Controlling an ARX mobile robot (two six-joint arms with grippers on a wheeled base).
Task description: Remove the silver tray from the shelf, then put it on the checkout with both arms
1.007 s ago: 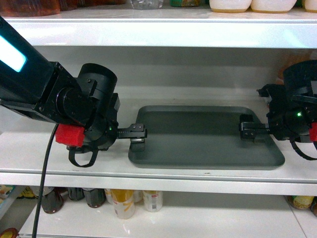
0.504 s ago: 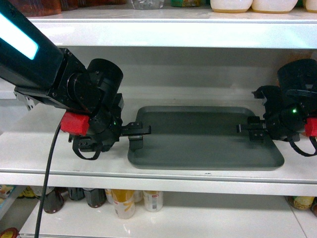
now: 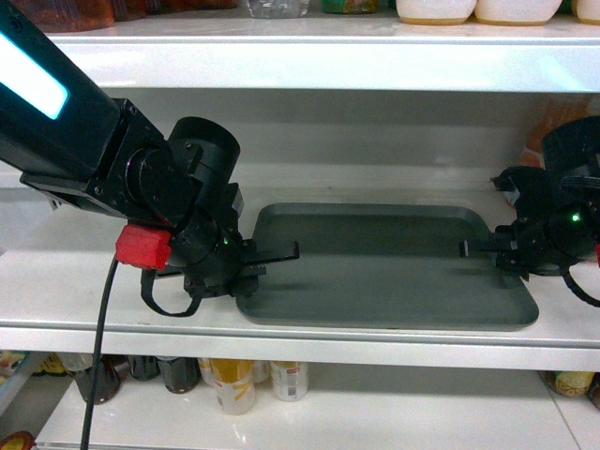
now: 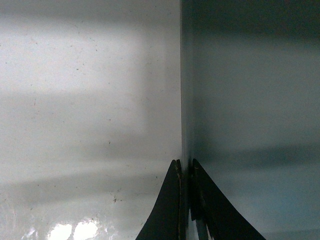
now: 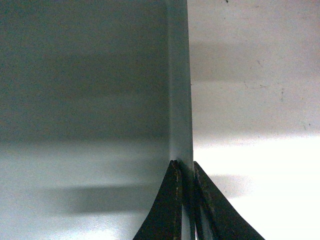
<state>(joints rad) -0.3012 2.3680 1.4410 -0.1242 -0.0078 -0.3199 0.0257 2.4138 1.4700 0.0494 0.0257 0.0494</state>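
The large rectangular grey-green silver tray (image 3: 384,267) lies flat on the glossy white metal shelf (image 3: 56,281), close to the board's front edge and under the next shelf board. At the tray's left short edge, toward its front corner, the left end effector (image 3: 272,255) of the bulky black left arm is pinched shut on the low raised rim (image 4: 185,100); the left wrist view shows one thin finger on each side of the rim. Opposite it, at the tray's right short edge, the right end effector (image 3: 476,247) is likewise clamped on the rim (image 5: 180,100).

Judging by this, both grasps are made, but the tray looks not yet lifted clear. Withdrawing it from the shelf and setting it on the checkout table, which is not in view, remain.
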